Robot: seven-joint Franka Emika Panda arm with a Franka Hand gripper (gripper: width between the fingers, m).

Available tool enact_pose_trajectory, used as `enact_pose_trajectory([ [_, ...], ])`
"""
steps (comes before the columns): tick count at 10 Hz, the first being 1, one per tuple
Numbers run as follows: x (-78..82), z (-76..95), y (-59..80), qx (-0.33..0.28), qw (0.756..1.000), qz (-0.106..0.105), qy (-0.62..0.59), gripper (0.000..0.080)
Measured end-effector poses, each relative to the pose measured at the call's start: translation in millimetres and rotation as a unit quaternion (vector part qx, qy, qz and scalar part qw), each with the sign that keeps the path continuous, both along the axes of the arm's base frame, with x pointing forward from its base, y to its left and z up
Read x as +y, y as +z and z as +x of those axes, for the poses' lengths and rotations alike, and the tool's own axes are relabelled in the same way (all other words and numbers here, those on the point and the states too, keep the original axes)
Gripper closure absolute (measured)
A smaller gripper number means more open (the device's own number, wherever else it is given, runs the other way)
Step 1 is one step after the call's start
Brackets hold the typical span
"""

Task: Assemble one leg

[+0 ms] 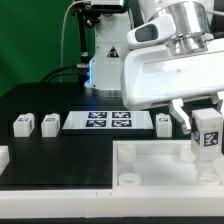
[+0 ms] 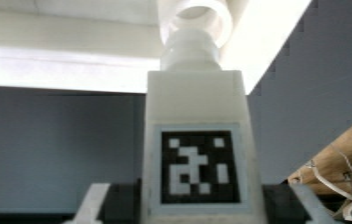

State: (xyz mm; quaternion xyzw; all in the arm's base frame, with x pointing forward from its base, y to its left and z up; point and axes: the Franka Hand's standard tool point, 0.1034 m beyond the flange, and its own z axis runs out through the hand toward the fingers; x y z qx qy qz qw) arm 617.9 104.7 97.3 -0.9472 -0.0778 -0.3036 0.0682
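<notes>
Three spare legs [image 1: 22, 124] lay on the table [image 1: 60, 150] in the exterior view. Two were well off to the left of the marker board [image 1: 97, 122], and the nearest spare leg [image 1: 164, 122] sat just beside the gripper [image 1: 206, 116]. The gripper was clamped on the leg [image 1: 207, 138], which hung upright directly under the fingers, marker facing out, over the tray [image 1: 150, 168]. Whether its lower end touched the tray I could not tell. Two sockets [image 1: 127, 180] showed at tray corners well away from the hand. The socket at the corner nearest the hand showed just below the leg.

The wrist view showed the leg [image 2: 199, 120] gripped between the fingers [image 2: 105, 205], the jaws closed on its sides and its peg [image 2: 194, 40] pointing away from the hand. Cables [image 2: 342, 170] showed in the background, well clear of it.

I judged the step in hand to be bringing the leg to a socket. The next move called for centring the peg over the hole, lowering it straight and turning it in. Room above the tray looked open, but the tray's raised rim and the nearest spare leg lay close to the hand.
</notes>
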Motion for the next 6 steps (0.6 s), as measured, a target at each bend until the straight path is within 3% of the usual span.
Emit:
enact_pose_trajectory([
  [6,8.2,-1.8,-6.0,0.005,1.0,0.001,0.006,0.0508],
])
